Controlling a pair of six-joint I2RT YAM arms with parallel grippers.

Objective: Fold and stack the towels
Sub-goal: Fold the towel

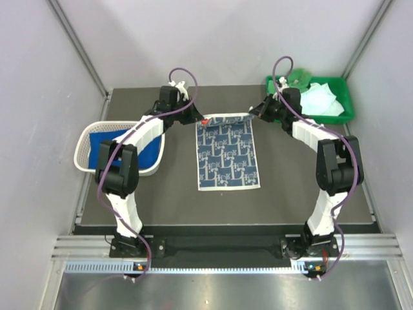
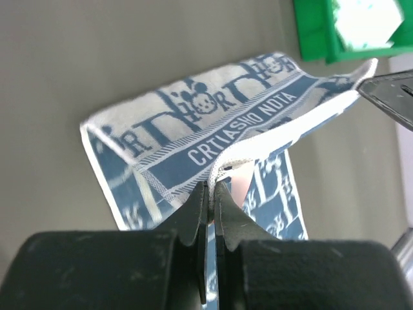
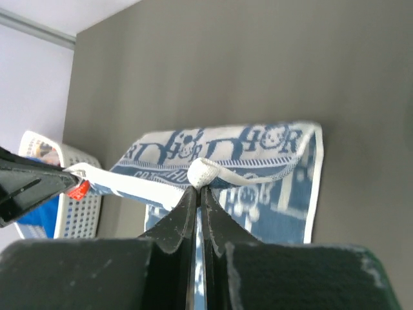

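A blue-and-white patterned towel (image 1: pixel 229 155) lies spread on the dark table, its far edge lifted. My left gripper (image 1: pixel 201 119) is shut on the far left corner (image 2: pixel 222 169), and my right gripper (image 1: pixel 253 111) is shut on the far right corner (image 3: pixel 203 172). The white hem is stretched between them above the rest of the cloth (image 2: pixel 193 129) (image 3: pixel 271 181). A royal blue towel (image 1: pixel 113 145) lies in the white basket, partly hidden by my left arm. Pale mint-white (image 1: pixel 321 100) and bright green (image 1: pixel 298 79) towels lie in the green tray.
The white lattice basket (image 1: pixel 84 147) stands at the table's left edge under my left arm. The green plastic tray (image 1: pixel 348 106) (image 2: pixel 316 39) sits at the far right corner. Grey walls enclose the table on three sides.
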